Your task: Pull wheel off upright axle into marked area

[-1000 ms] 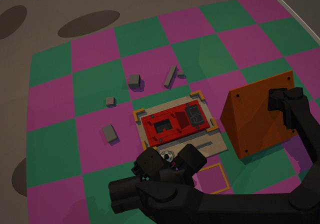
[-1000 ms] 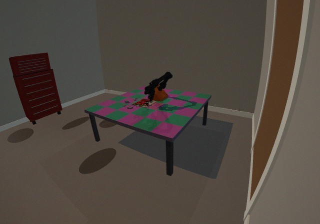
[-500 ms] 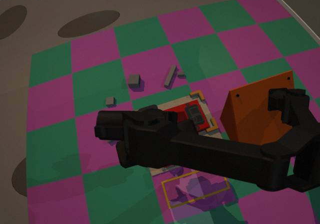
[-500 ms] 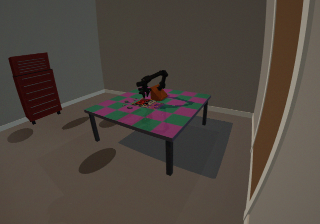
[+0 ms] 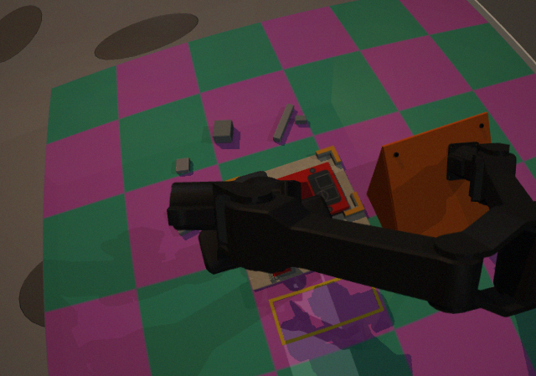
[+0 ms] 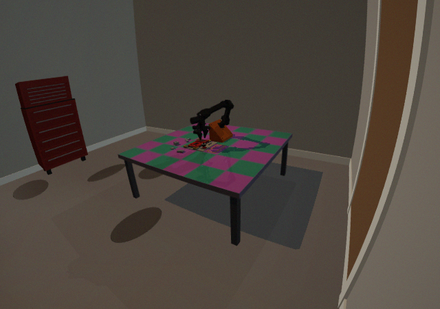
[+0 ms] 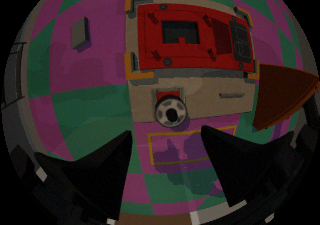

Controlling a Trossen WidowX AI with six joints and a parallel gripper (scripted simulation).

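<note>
The wheel (image 7: 171,104), light grey with a dark rim, sits on the upright axle at the front of the beige board (image 7: 197,101) (image 5: 262,282) in the wrist view. Its dark centre faces up. In the top view the arm hides the wheel. The yellow outline of the marked area (image 7: 150,148) (image 5: 276,321) lies on the table beside the board, with no object inside it. My gripper (image 7: 167,133) (image 6: 203,137) is open and empty, above the table. In the wrist view its fingertips lie below the wheel, one to each side, not touching it.
A red plate (image 7: 150,50) (image 5: 303,173) lies on the board between orange corner brackets (image 7: 140,76). An orange wedge (image 5: 415,190) (image 7: 285,92) stands right of the board. Several grey blocks lie beyond and left of it, including a cube (image 5: 223,131) and a bar (image 5: 284,123).
</note>
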